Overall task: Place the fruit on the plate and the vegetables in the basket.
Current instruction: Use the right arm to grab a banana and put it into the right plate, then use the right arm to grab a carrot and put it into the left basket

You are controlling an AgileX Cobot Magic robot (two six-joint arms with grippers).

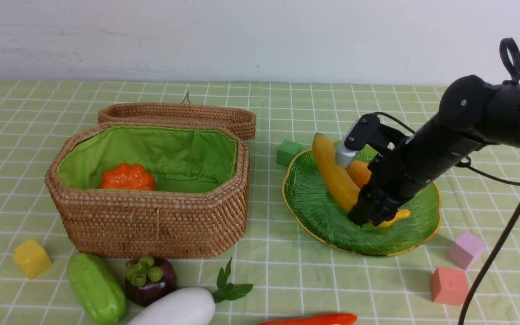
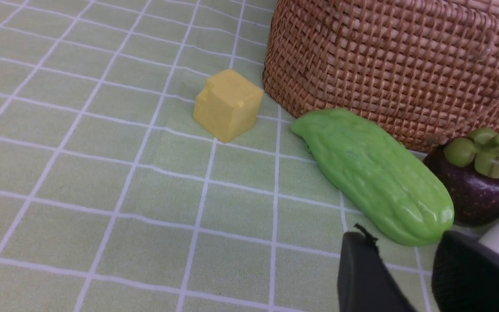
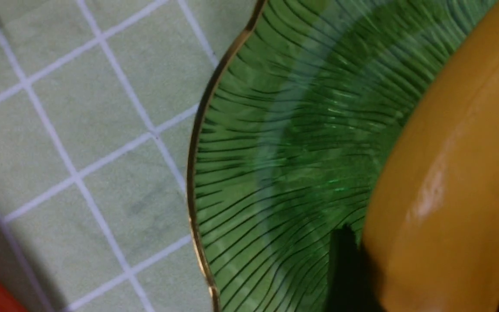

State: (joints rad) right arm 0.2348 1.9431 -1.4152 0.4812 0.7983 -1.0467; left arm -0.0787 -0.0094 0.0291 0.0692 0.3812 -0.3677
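Placement of the banana [image 1: 334, 174] was the step in hand, as we judged it. The right pincer [image 1: 370, 216] sat low in the plate [image 1: 314, 212], opening at the banana's near end. The fruit lay across the glass beside the mango [image 1: 358, 173]. The next move called for lifting clear without dragging the banana out.

The pumpkin [image 1: 127, 177] was in the basket [image 1: 151, 221]. The cucumber [image 1: 96, 289], mangosteen [image 1: 149, 280] and white radish [image 1: 178, 309] lay on the tabletop [image 1: 287, 280] in front of it.

The right wrist view showed us a dark finger [image 3: 345, 268] pressed against the banana's skin. Only the left wrist view showed the left pincer [image 2: 409, 260], open and empty, near the cucumber. The front view missed that arm altogether.
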